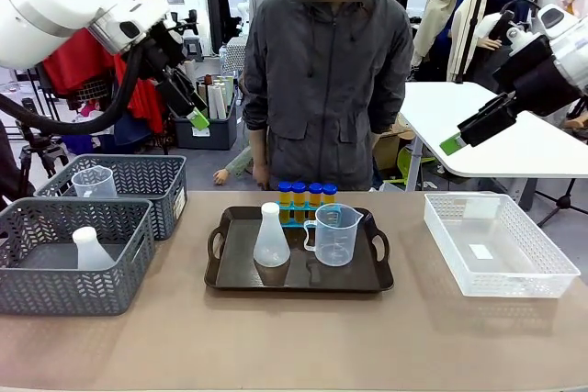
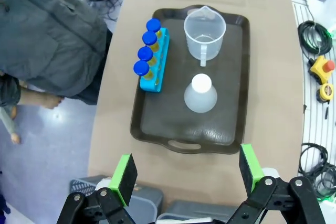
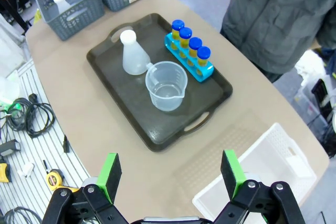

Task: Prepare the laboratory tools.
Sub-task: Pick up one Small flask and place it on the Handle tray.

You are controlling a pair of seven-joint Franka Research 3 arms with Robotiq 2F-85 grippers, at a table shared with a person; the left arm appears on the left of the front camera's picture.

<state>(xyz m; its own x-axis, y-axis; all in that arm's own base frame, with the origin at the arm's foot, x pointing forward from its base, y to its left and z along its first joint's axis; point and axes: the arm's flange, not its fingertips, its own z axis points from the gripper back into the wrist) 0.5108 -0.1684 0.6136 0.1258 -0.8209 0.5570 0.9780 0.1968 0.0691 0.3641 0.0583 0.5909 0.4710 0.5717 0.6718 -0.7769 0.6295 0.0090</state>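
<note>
A dark tray lies mid-table. On it stand a clear handled measuring beaker, a translucent white conical flask and a blue rack holding several blue-capped tubes of yellow liquid. My left gripper hangs open high over the table's left. At the upper right my right gripper is raised and open. Both are far from the tray and hold nothing.
Two grey mesh baskets sit at the left, one with another flask, one with another beaker. A clear plastic bin sits at the right. A person in a grey jacket stands behind the tray.
</note>
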